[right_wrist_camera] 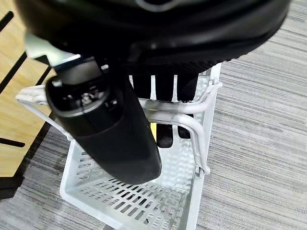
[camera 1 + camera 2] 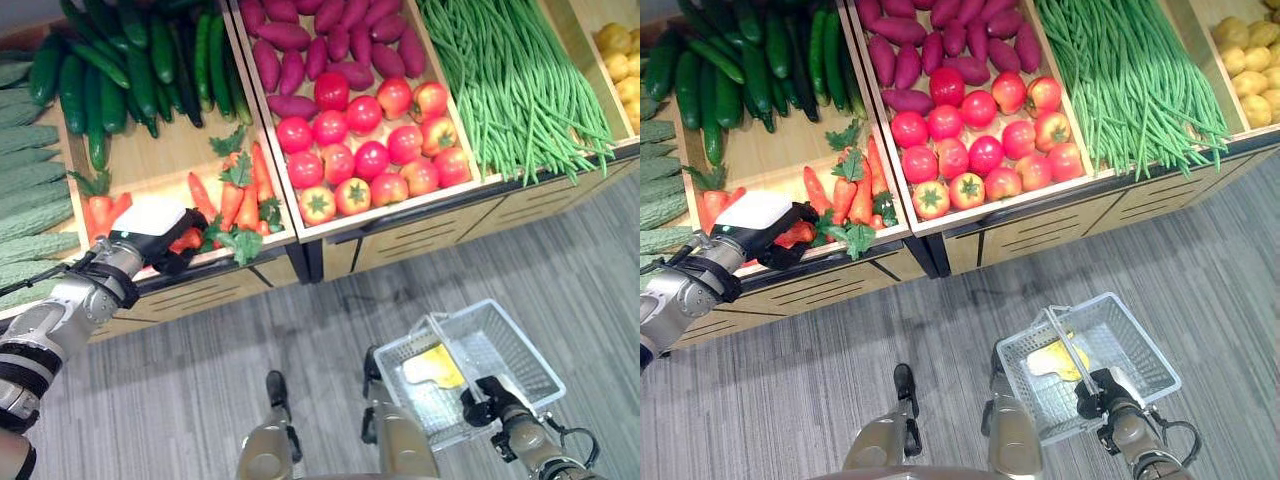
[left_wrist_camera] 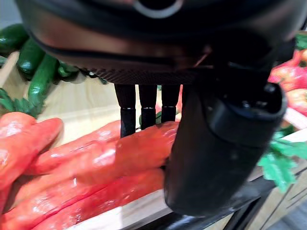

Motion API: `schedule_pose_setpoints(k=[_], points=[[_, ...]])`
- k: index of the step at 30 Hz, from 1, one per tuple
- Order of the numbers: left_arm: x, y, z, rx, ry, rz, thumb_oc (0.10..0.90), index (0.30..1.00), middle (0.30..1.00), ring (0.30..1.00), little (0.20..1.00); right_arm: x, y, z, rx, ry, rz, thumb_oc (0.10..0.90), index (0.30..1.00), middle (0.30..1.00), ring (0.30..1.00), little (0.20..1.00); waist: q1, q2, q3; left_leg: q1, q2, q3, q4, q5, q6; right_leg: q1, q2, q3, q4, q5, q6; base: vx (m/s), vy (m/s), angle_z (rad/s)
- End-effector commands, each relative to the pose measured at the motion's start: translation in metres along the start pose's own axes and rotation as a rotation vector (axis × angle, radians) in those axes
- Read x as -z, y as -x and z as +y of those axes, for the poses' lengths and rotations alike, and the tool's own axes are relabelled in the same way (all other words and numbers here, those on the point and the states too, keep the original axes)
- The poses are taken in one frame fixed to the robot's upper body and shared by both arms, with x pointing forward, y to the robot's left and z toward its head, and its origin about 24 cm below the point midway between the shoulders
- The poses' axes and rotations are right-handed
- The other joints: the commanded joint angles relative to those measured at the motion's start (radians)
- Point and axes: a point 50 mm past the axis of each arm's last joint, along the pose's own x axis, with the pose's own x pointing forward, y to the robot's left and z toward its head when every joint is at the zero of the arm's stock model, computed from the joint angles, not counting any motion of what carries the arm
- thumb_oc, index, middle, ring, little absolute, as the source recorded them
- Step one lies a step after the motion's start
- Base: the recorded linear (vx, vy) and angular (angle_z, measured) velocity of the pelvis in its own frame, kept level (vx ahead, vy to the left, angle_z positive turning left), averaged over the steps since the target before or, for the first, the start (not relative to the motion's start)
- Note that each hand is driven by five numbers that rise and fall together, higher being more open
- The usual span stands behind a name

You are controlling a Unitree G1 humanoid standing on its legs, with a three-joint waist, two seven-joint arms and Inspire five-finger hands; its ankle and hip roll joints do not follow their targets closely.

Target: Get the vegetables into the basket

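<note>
Left eye view: left hand (image 2: 160, 240) placed over the front of the carrot (image 2: 232, 200) pile in the wooden display stand (image 2: 330, 245), white cover uppermost. Cucumbers (image 2: 130, 60) behind the carrots in the same bin. Next bin: tomatoes (image 2: 365, 150) in front, sweet potatoes (image 2: 320, 45) behind. Green beans (image 2: 510, 85) in the bin beyond. Yellow produce (image 2: 622, 60) at the far right edge, kind not determinable. Pale ridged gourds (image 2: 25, 180) at the far left. White plastic basket (image 2: 520, 350) low over the grey striped floor (image 2: 250, 330), hanging by its handle (image 2: 450, 355) from the right hand (image 2: 490, 400); a yellow and white item (image 2: 435, 368) lying inside, kind not determinable.

Right eye view: same layout. Left hand at the stand's front rim, on the carrots; basket well apart from the stand.

Left wrist view: fingers (image 3: 146, 108) reaching down behind one carrot (image 3: 124, 153), thumb (image 3: 216, 143) on its near side; hand closing around that carrot, which lies on other carrots in the pile. Green carrot tops (image 3: 280, 160) beside the thumb.

Right wrist view: fingers (image 1: 168, 112) curled around the basket handle (image 1: 187, 120), clamped on it. Mesh bottom of the basket below; a sliver of yellow beside the thumb (image 1: 110, 129).
</note>
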Motion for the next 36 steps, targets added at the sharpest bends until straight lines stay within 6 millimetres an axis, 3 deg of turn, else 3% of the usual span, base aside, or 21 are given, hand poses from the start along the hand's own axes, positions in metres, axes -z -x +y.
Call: schedule_pose_setpoints(k=[1, 9, 17, 24, 36], points=[[-0.001, -0.017, 0.032, -0.163, 0.008, 0.006, 0.400, 0.300, 0.300, 0.300, 0.300, 0.000, 0.002, 0.007, -0.023, 0.037, -0.017, 0.400, 0.300, 0.300, 0.300, 0.300, -0.053, -0.034, -0.050, -0.049, 0.030, 0.024, 0.001, 0.037, -0.040, 0.011, -0.079, 0.070, 0.027, -0.021, 0.110, 0.00, -0.005, -0.04], [0.004, -0.019, 0.034, -0.255, 0.047, 0.070, 0.400, 0.300, 0.300, 0.300, 0.300, 0.004, 0.003, 0.009, -0.014, 0.028, -0.002, 0.400, 0.300, 0.300, 0.300, 0.300, -0.056, -0.040, -0.062, -0.037, 0.030, 0.030, 0.001, 0.031, -0.039, 0.013, -0.078, 0.080, 0.026, -0.023, 0.109, 0.00, -0.006, -0.04], [0.010, -0.013, 0.053, -0.566, 0.477, 0.150, 0.400, 0.300, 0.300, 0.300, 0.300, 0.016, 0.007, 0.015, -0.022, -0.002, 0.046, 0.400, 0.300, 0.300, 0.300, 0.300, -0.056, -0.040, -0.096, 0.009, 0.030, 0.040, 0.001, 0.017, -0.039, 0.045, -0.076, 0.088, 0.029, -0.039, 0.102, 0.02, -0.014, -0.05], [0.005, -0.001, 0.051, -0.628, 0.739, 0.092, 0.400, 0.300, 0.300, 0.300, 0.300, 0.018, 0.008, 0.015, -0.026, -0.008, 0.049, 0.400, 0.300, 0.300, 0.300, 0.300, -0.065, -0.032, -0.112, 0.038, 0.030, 0.054, 0.001, 0.010, -0.040, 0.063, -0.072, 0.100, 0.026, -0.046, 0.099, 0.02, 0.001, -0.11], [-0.005, 0.002, 0.058, -0.483, 0.590, -0.008, 0.400, 0.300, 0.300, 0.300, 0.300, 0.032, 0.012, 0.015, -0.050, -0.027, 0.089, 0.400, 0.300, 0.300, 0.300, 0.300, -0.073, -0.013, -0.126, 0.068, 0.031, 0.072, 0.001, -0.002, -0.040, 0.078, -0.069, 0.114, 0.023, -0.053, 0.101, 0.02, -0.002, -0.06]])
